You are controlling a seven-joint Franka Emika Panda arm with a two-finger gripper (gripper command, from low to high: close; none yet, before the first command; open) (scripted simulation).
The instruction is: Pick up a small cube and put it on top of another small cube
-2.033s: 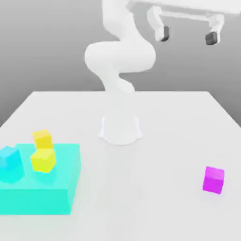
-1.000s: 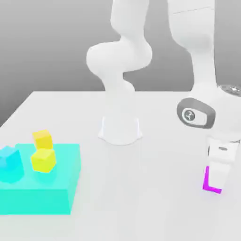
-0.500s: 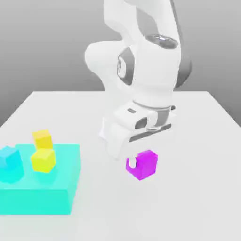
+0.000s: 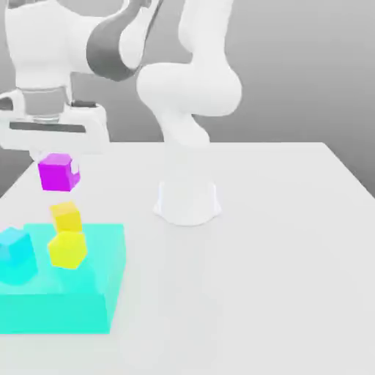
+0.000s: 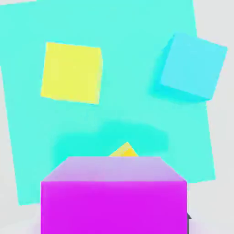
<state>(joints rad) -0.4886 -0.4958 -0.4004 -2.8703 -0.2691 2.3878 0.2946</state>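
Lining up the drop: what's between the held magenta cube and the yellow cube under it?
Nothing. In the exterior view, open air separates the magenta cube from the rear yellow cube.

Arm: reaches to the exterior view's left, hand pointing down. Gripper [image 4: 56, 162]: clamped on the small cube [image 4: 58, 173], held aloft.

A simulated test scene, not a real room. Plain white bench [image 4: 278, 242] with no grain, marks or clutter, set against a flat grey backdrop without walls, windows or furniture. Smooth, featureless white robot arm [image 4: 192, 95] bolted through a round base at the bench's middle. Only toy-like props: flat-coloured blocks with plain faces, namely a wide cyan slab [image 4: 88, 293], a cyan cube [image 4: 16, 253], two yellow cubes [image 4: 67, 249] and a magenta-purple cube [image 4: 58, 172]. Soft, even, rendered shading throughout.
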